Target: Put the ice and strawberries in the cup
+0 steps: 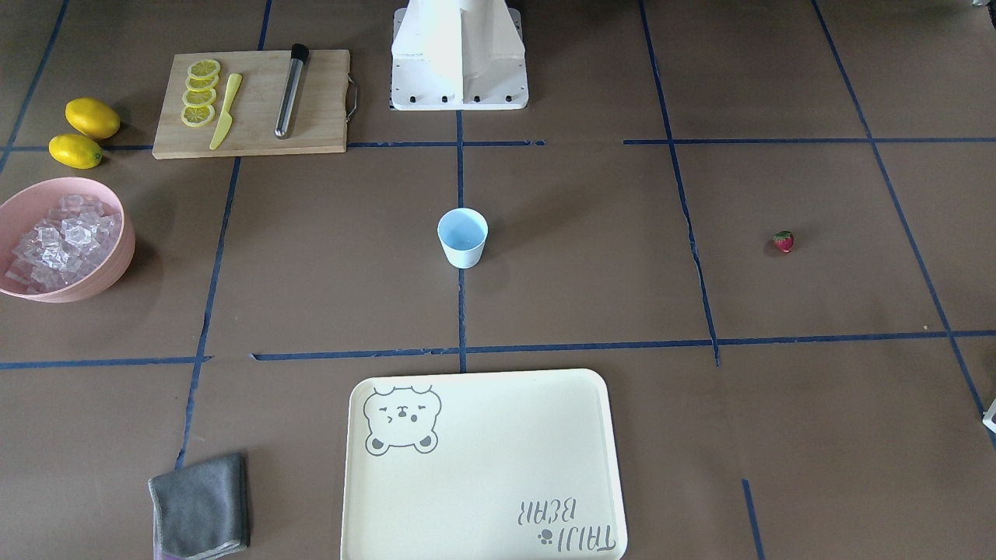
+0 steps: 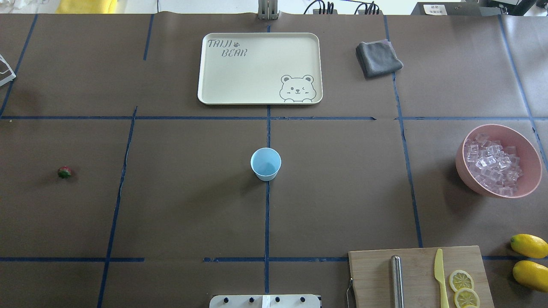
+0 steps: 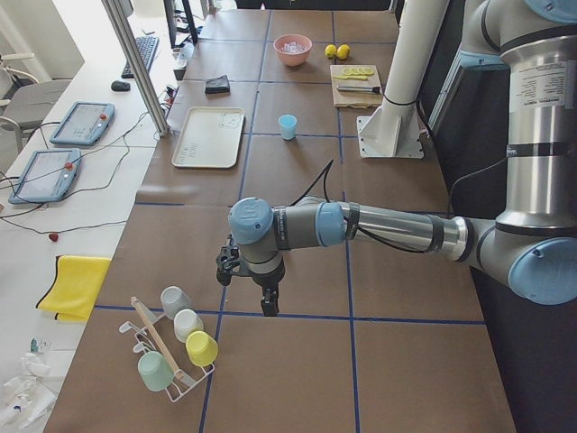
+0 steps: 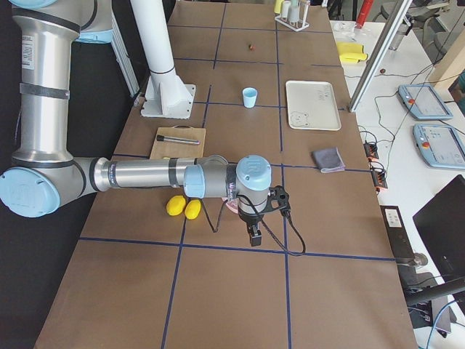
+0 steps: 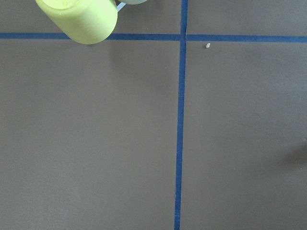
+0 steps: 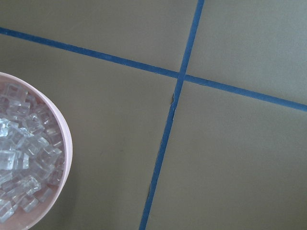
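Cup [image 2: 266, 164] stands upright, mouth up, dead centre of the overhead view on the brown tabletop [image 2: 192, 205]; only its pale blue inside shows. Strawberry [image 2: 64, 172] lies alone at far left of that view, well apart from the cup. Ice [image 2: 492, 169] is heaped in the pink bowl [image 2: 461, 164] at the right edge, filling most of it. Cream tray [image 2: 257, 68] at top centre carries only its bear print; grey cloth [image 2: 379, 58] folded just to its right. Cutting board [image 2: 417, 273] at lower right holds lemon slices [image 2: 461, 280], a yellow knife [image 2: 439, 273] and a metal rod [image 2: 397, 280]; two whole lemons [image 2: 528, 245] beside it. Left pincer [image 3: 269, 302] points down near a rack [image 3: 171, 347] of small cups at lower left of the left side view; can't tell whether it's open or closed. Right pincer [image 4: 253, 236] points down mid-frame by the lemons; likewise can't tell.
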`<state>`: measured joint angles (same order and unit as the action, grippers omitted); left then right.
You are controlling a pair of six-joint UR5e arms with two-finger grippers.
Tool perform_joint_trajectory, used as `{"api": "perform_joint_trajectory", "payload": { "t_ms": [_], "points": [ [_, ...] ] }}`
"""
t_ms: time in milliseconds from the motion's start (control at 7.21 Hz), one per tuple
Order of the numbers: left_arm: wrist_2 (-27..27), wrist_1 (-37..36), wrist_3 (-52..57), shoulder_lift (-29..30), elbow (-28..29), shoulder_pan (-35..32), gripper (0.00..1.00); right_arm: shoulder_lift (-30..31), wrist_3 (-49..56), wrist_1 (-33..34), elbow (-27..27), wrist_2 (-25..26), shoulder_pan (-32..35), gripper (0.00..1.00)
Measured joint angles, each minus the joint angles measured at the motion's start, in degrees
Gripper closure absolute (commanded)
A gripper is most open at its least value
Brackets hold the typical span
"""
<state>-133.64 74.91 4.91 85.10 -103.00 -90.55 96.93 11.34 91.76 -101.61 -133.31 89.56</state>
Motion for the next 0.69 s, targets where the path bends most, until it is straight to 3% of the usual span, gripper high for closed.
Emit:
{"api": "perform_joint_trajectory", "payload": {
  "t_ms": [693],
  "points": [
    [-0.09, 0.94, 0.21, -0.64, -0.90, 0.26, 0.00, 0.18, 0.00, -0.31, 0.19, -0.23, 0.00, 0.00]
  ]
}}
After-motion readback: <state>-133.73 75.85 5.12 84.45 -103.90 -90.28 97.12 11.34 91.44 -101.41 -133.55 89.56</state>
